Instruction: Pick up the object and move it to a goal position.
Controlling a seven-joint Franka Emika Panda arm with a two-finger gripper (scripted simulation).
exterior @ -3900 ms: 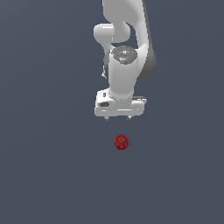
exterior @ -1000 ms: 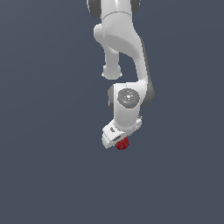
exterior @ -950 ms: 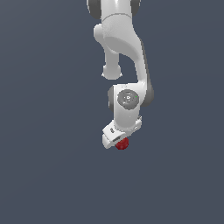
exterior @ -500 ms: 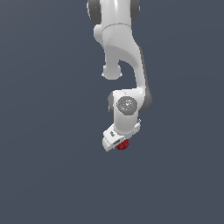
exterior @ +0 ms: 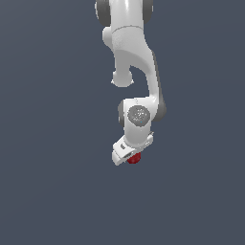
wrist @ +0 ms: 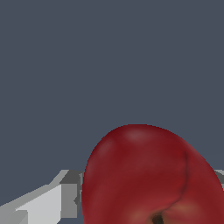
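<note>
Below centre in the exterior view, the dark-red object (exterior: 134, 159) sits tucked directly under the tilted gripper (exterior: 128, 154), between its fingers; grasp state cannot be confirmed.

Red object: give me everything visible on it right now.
The red object is a small, dark-red, roundish lump, mostly hidden under the white pincer head in the exterior view. In the wrist view it fills the near field: smooth, glossy-looking skin, a curved crease and a dark dimple at the edge. A grey finger sits right beside it; whether they touch cannot be told.
</note>
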